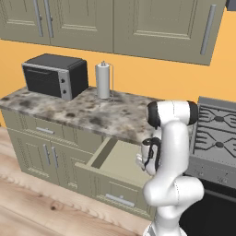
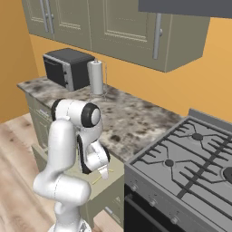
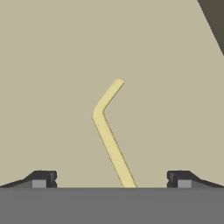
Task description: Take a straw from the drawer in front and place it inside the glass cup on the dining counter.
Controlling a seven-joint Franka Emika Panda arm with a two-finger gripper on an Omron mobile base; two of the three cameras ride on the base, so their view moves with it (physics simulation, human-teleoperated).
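Observation:
The drawer [image 1: 107, 162] stands pulled out below the stone counter, its pale beige inside bare but for a straw. A pale yellow bent straw [image 3: 106, 129] lies flat on the drawer floor, and shows as a thin yellow line [image 2: 96, 181] in the right base view. My gripper [image 3: 111, 179] points down into the drawer right above the straw, open, with its dark fingertips [image 3: 43, 178] wide on either side of the straw's long end. Nothing is held. The hand [image 1: 148, 159] hangs over the drawer's right part, also seen as the hand [image 2: 103, 172]. The glass cup and dining counter are out of view.
A black toaster oven [image 1: 55, 76] and a paper towel holder [image 1: 103, 80] stand on the speckled counter [image 1: 92, 115] behind the drawer. A gas stove [image 2: 190, 158] adjoins on the right. Wall cabinets [image 1: 156, 27] hang above. Wood floor lies to the left.

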